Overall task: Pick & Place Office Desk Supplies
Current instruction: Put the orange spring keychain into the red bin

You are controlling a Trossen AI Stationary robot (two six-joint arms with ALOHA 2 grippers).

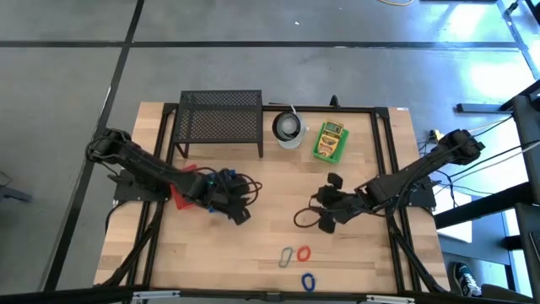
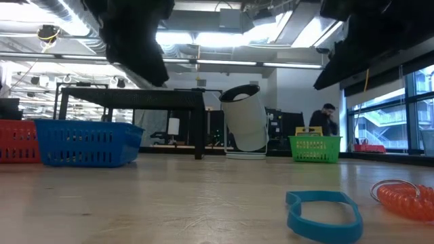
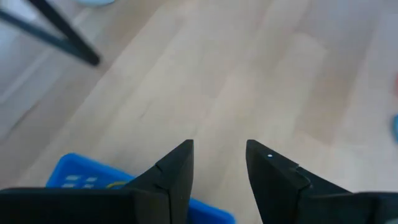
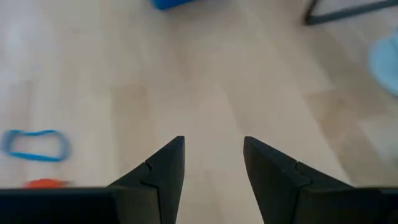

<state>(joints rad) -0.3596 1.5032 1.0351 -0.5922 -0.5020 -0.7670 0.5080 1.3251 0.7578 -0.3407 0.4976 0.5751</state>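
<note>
Pale matt wood table point(image 1: 354, 253), black metal mesh rack point(image 1: 221, 118), blue plastic basket point(image 2: 88, 144).

mesh rack point(image 1: 221, 120) at table point(image 1: 253, 253) back left, cup-like object point(image 1: 288, 128) just right of it, crayon box basket point(image 1: 330, 141) right of cup, two baskets point(image 2: 87, 142) under left arm, three loose bands point(image 1: 297, 255) near front edge, centre-right

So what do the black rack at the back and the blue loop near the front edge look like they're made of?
The black rack looks like painted metal mesh, going by its fine perforated top. The blue loop looks like matte rubber or soft plastic: a thick, smooth, flat band.
</note>
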